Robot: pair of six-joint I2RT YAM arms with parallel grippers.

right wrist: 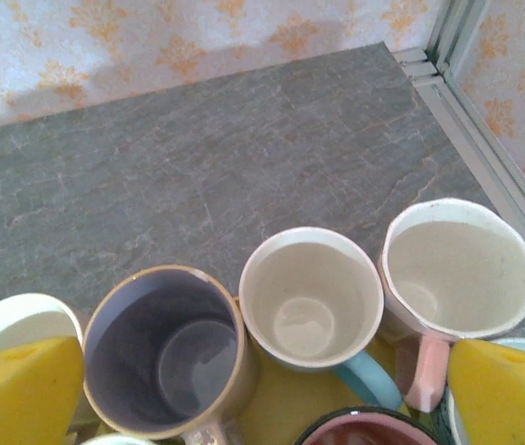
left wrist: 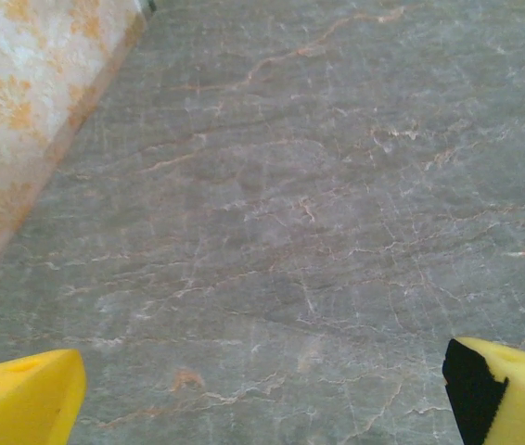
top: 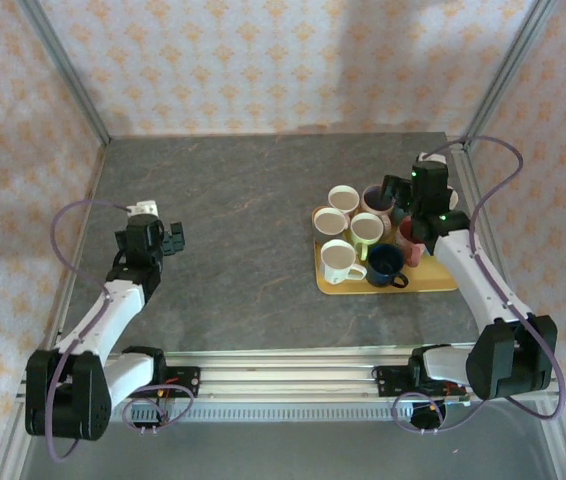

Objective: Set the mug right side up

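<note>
Mugs [top: 366,228], every one I can make out, sit mouth-up, so to my eye the turning is done or very nearly so.

Starting at the left, the left gripper [top: 168,238] hovers over bare table [top: 243,200], well apart from the crockery. In its wrist view the yellow fingers [left wrist: 21,403] are spread wide with nothing but stone between them.

Moving right, the yellow tray [top: 433,282] carries the cluster: a white mug [top: 339,260] at its near left corner, a dark blue mug [top: 385,265] just beside it, and more behind.

Further right, the right gripper [top: 403,205] hangs over the back of the tray, jaws wide apart and holding nothing. Under it, the wrist view shows a grey-lined mug [right wrist: 163,352], a cream mug [right wrist: 309,297] with a blue handle and a pink-handled mug [right wrist: 457,269] side by side, all upright with their insides showing. Which of them is the task's mug I cannot tell.

What seems left is for that arm to lift clear without knocking a rim.
</note>
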